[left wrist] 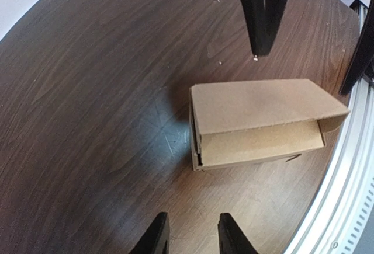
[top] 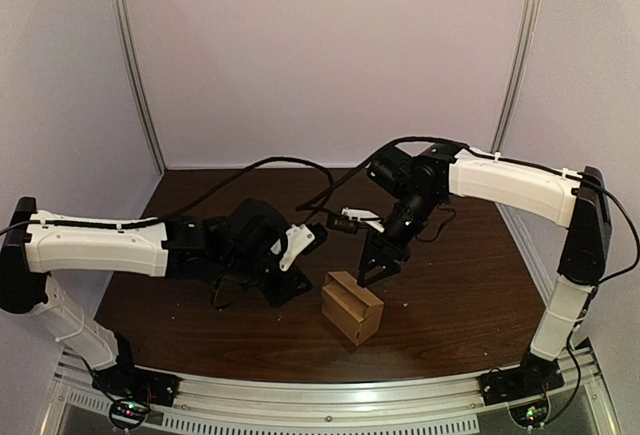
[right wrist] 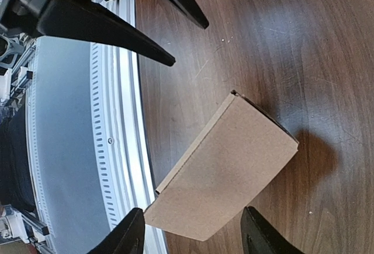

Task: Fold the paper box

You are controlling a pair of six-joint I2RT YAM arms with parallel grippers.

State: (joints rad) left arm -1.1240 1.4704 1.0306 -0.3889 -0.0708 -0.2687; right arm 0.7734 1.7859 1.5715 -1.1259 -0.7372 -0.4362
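Observation:
A small brown paper box [top: 352,307] rests on the dark wooden table [top: 450,285] near its front edge. Its lid is folded over, and the front flap [left wrist: 263,143] stands slightly ajar at one end. My left gripper [top: 290,285] hovers just left of the box. In the left wrist view it [left wrist: 196,239] is open and holds nothing, with the box [left wrist: 257,117] a short way ahead. My right gripper [top: 373,273] hangs just behind and above the box, also open. From the right wrist view its wide-spread fingers [right wrist: 130,237] frame the box [right wrist: 228,166] without touching it.
An aluminium rail [top: 330,395] runs along the table's near edge, close to the box. Black cables [top: 290,167] run along the arms and loop above the table. A few pale crumbs [left wrist: 220,63] lie on the wood. Grey walls enclose the sides and back.

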